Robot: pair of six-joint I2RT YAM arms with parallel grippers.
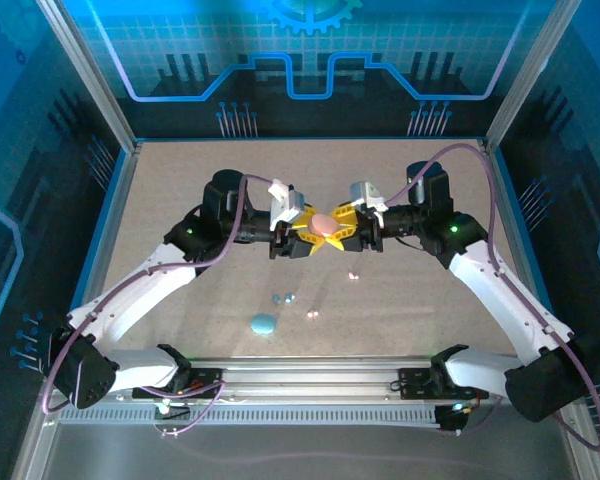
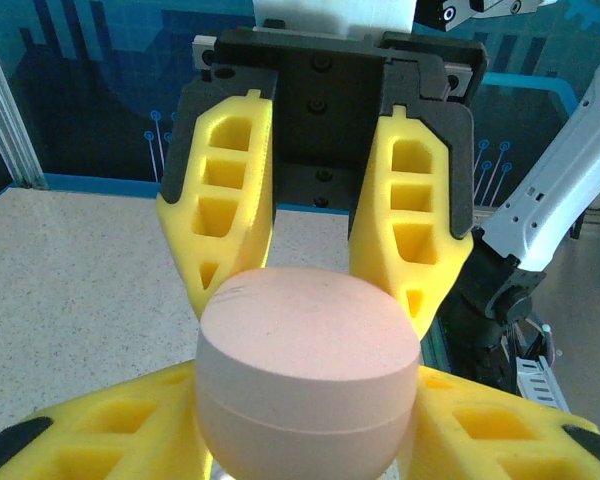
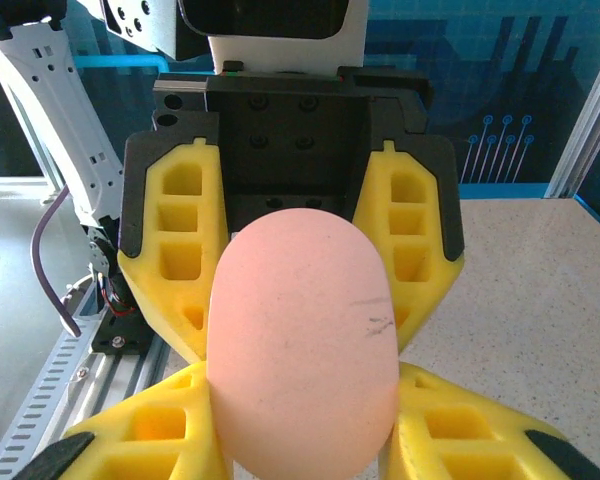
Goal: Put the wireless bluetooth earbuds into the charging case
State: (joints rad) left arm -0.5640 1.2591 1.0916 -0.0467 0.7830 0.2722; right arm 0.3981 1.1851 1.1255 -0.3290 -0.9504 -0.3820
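Note:
A pink oval charging case (image 1: 325,224) is held in the air over the middle of the table, between both grippers. My left gripper (image 1: 305,233) is part open at its left side and my right gripper is shut on it from the right. In the left wrist view the case (image 2: 310,350) is closed, with its seam showing, and sits between my yellow fingers (image 2: 110,430). In the right wrist view the case (image 3: 300,350) stands end-on between my fingers (image 3: 470,430). Tiny earbuds lie on the table below: two bluish ones (image 1: 283,297) and pink ones (image 1: 352,275) (image 1: 313,314).
A light blue oval case (image 1: 263,324) lies on the table near the front, left of centre. A metal rail (image 1: 300,380) runs along the near edge. Blue walls (image 1: 110,200) close in the speckled table (image 1: 180,180) on three sides.

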